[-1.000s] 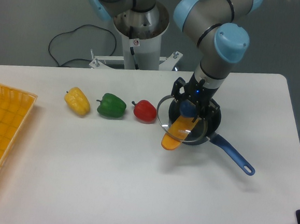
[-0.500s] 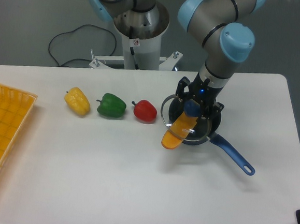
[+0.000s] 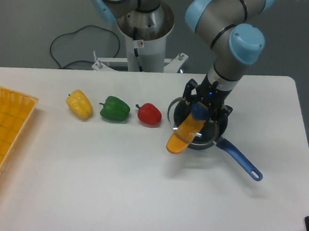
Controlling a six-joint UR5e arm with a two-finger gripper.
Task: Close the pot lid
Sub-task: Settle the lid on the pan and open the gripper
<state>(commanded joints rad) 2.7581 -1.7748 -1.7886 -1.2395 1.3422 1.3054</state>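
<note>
The dark pot (image 3: pixel 222 124) sits right of the table's middle, its blue handle (image 3: pixel 240 159) pointing to the front right. My gripper (image 3: pixel 200 111) is shut on the blue knob of the glass lid (image 3: pixel 177 111), holding it just above the pot, shifted a little to the left. An orange object (image 3: pixel 182 135) sticks out of the pot over its front left rim, under the lid. Most of the pot is hidden behind the gripper and the lid.
A red pepper (image 3: pixel 149 114), a green pepper (image 3: pixel 115 108) and a yellow pepper (image 3: pixel 79 103) lie in a row left of the pot. A yellow basket (image 3: pixel 0 135) stands at the table's left edge. The arm's base (image 3: pixel 145 34) stands behind the table.
My gripper has carried the lid a little to the right, closer over the pot. The pot, the orange object and the peppers have not moved.
</note>
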